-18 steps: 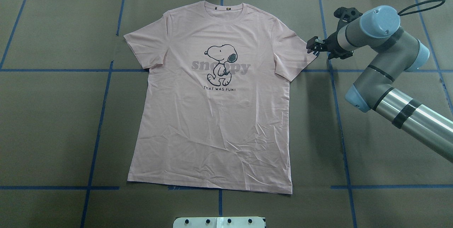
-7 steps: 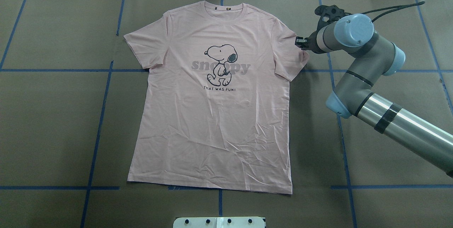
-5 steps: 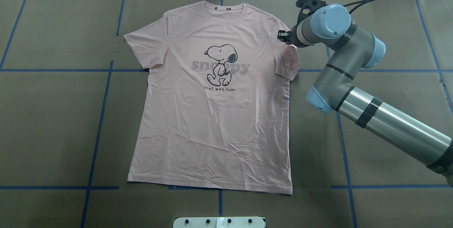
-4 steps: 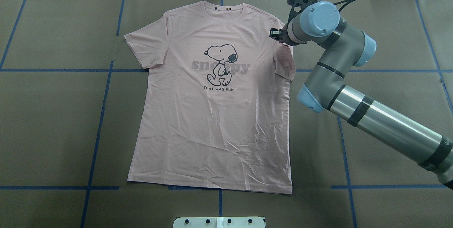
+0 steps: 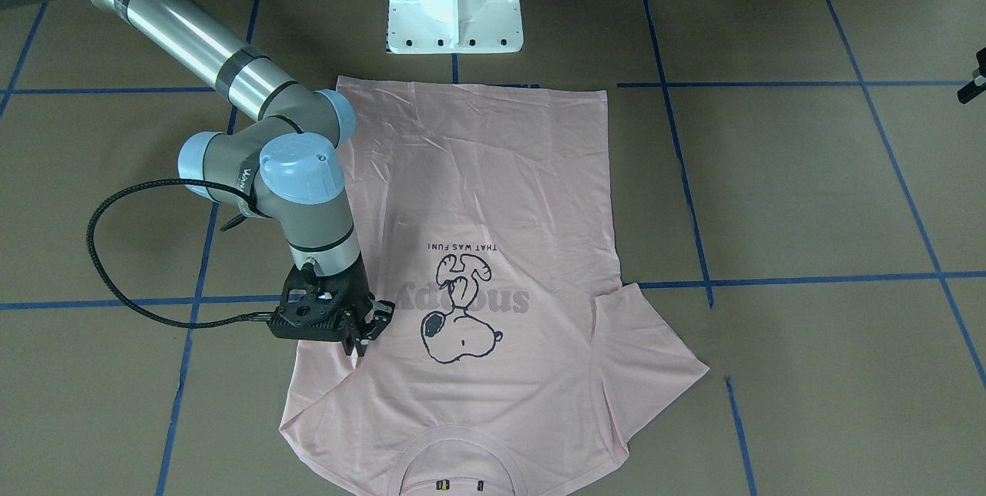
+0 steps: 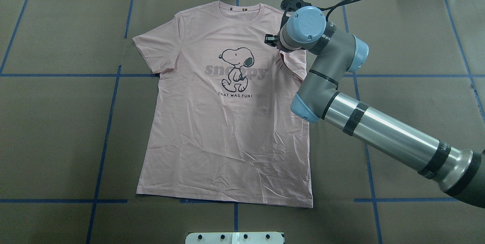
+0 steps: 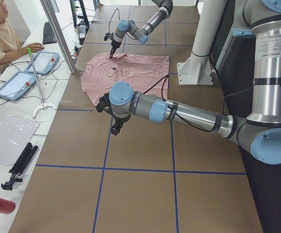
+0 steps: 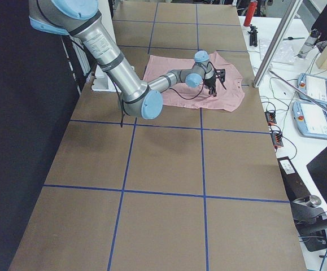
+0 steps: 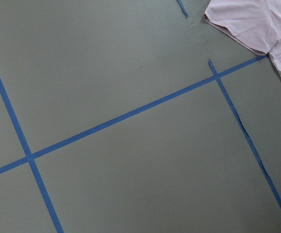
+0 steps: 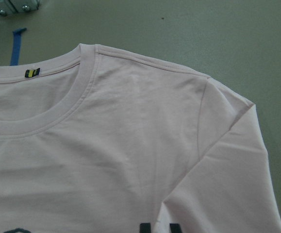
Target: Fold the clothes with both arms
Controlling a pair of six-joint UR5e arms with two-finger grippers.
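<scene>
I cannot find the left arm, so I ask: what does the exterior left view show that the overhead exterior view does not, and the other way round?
Only exterior left: the left arm, its left gripper over bare table, apart from the T-shirt; a seated person with tablets. Only overhead: the print's lettering, readable. Both: the T-shirt and the right arm, its right gripper holding a sleeve over the chest.

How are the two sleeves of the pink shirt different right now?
Going by the robot's sides: the right sleeve is folded in over the shirt front; the left sleeve lies spread flat on the table. The right gripper pinches the right sleeve; no gripper touches the left sleeve. Both are short and pale pink.
</scene>
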